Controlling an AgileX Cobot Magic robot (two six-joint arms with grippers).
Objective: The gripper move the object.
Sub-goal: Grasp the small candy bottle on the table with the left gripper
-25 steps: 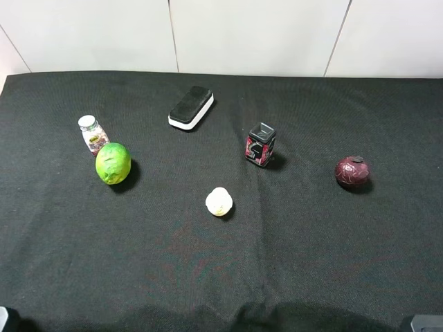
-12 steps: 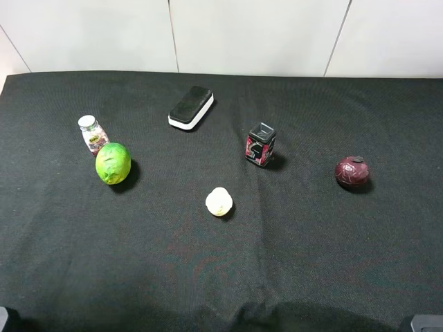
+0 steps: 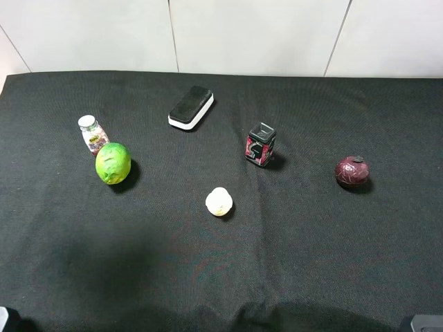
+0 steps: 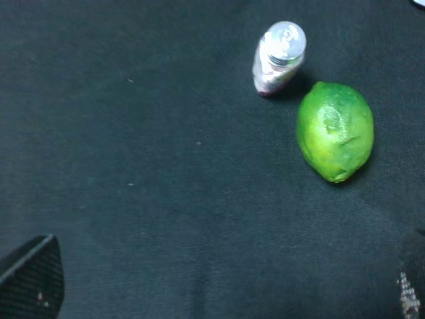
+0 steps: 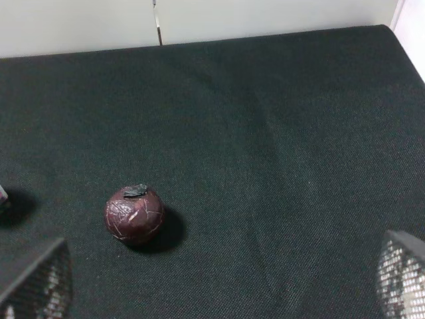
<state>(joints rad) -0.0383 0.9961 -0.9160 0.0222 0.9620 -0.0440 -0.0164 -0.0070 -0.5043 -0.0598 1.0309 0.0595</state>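
The small clear bottle (image 3: 92, 134) with a white cap and red-pink label stands upright at the left of the black cloth, touching or almost touching a green lime (image 3: 113, 163). In the left wrist view the bottle (image 4: 279, 58) and lime (image 4: 335, 131) lie well ahead of my left gripper (image 4: 222, 289). That gripper is open and empty, with only its fingertips (image 4: 33, 279) showing at the frame's corners. My right gripper (image 5: 219, 279) is open and empty, far from the bottle. Neither gripper's claw shows in the exterior high view.
A black-and-white eraser block (image 3: 191, 107) lies at the back. A black-and-red boxy item (image 3: 261, 144) stands in the middle. A pale round object (image 3: 219, 201) is in front of it. A dark red ball (image 3: 352, 171) sits at the right, also in the right wrist view (image 5: 134, 214).
No object on the cloth has moved. The shadow at the front left of the cloth has grown and spread further in.
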